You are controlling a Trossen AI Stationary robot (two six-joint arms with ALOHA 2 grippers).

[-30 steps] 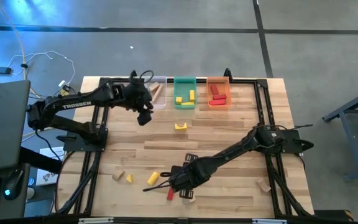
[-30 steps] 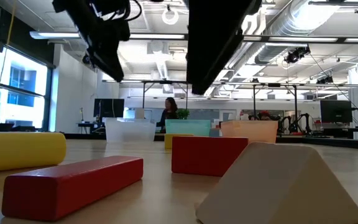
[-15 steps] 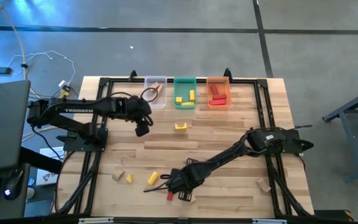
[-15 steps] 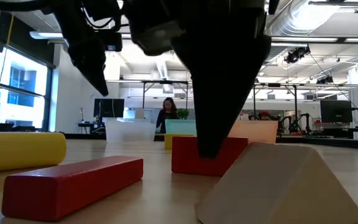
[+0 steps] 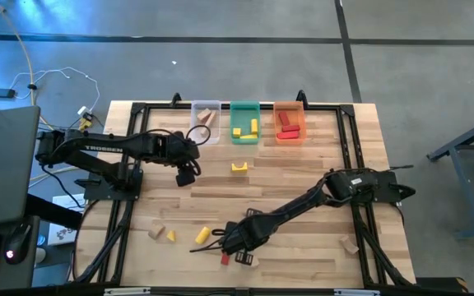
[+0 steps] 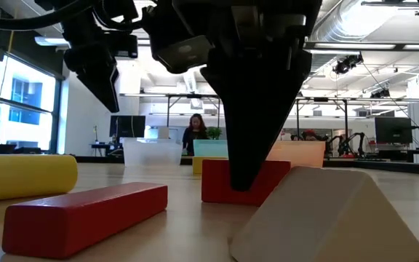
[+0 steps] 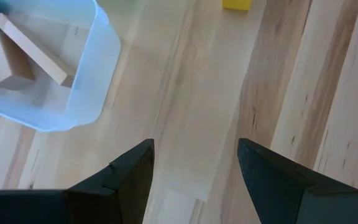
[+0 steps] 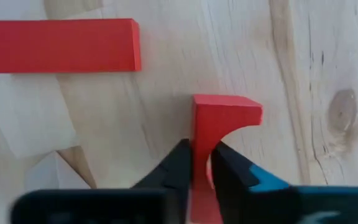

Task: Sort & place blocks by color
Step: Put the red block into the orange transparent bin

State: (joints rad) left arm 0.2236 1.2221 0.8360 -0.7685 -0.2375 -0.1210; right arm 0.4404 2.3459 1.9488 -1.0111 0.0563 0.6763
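Left arm first: it reaches in from nine o'clock across the upper half of the table, and the left gripper (image 5: 186, 171) hangs over bare boards just short of the clear bin (image 5: 206, 125), fingers (image 7: 129, 177) spread wide with nothing between them. Its wrist view catches that clear bin with tan blocks (image 7: 17, 59) lying inside and a yellow block (image 7: 237, 4) cut off at the frame's edge.

Over to the right arm: it stretches low from three o'clock down toward six, and the right gripper (image 8: 201, 165) is pinched tight on the red arch block (image 8: 219, 134), which still sits on the wood. Beside it lies the red bar (image 8: 58, 45), and a tan wedge (image 8: 58, 171) rests just near the fingers.

The table (image 5: 303, 177) is pale butcher-block planks. At twelve o'clock stand three bins in a row: clear, then the green bin (image 5: 244, 123) holding yellow pieces, then the orange bin (image 5: 289, 122) holding red ones. A yellow arch (image 5: 239, 167) sits alone below the green bin. Toward seven o'clock, a tan piece (image 5: 155, 232), a small yellow wedge (image 5: 171, 236) and a yellow cylinder (image 5: 202, 235). One tan block (image 5: 350, 244) lies at five o'clock.

From table height, a bright workshop with ceiling ducts and a person (image 6: 195, 132) far behind the bins. From above, the arm hides most of the grasped block; the low view shows the gripper only as a dark mass.
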